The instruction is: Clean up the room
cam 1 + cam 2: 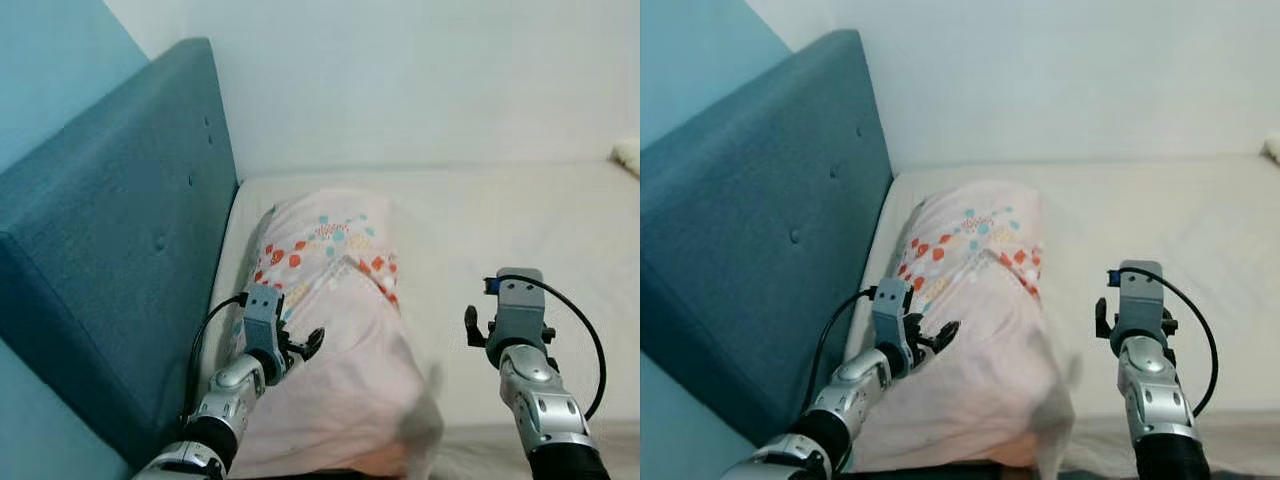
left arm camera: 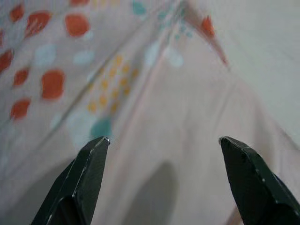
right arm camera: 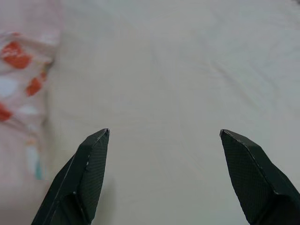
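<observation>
A pink pillow [image 1: 335, 330] with red, teal and yellow dots lies on the cream mattress [image 1: 520, 230], its head end near the blue headboard [image 1: 120, 240]. My left gripper [image 1: 300, 345] hovers open just over the pillow's left side; in the left wrist view its fingertips [image 2: 93, 159] frame the dotted pillow fabric [image 2: 140, 103] with nothing between them. My right gripper [image 1: 480, 325] is open over bare mattress to the right of the pillow. The right wrist view has the mattress [image 3: 178, 84] ahead and the pillow edge [image 3: 23, 70] at one side.
The padded blue headboard stands along the left, close to my left arm. A white wall [image 1: 420, 70] runs behind the bed. A small white object [image 1: 628, 155] sits at the far right edge of the mattress. Open mattress lies right of the pillow.
</observation>
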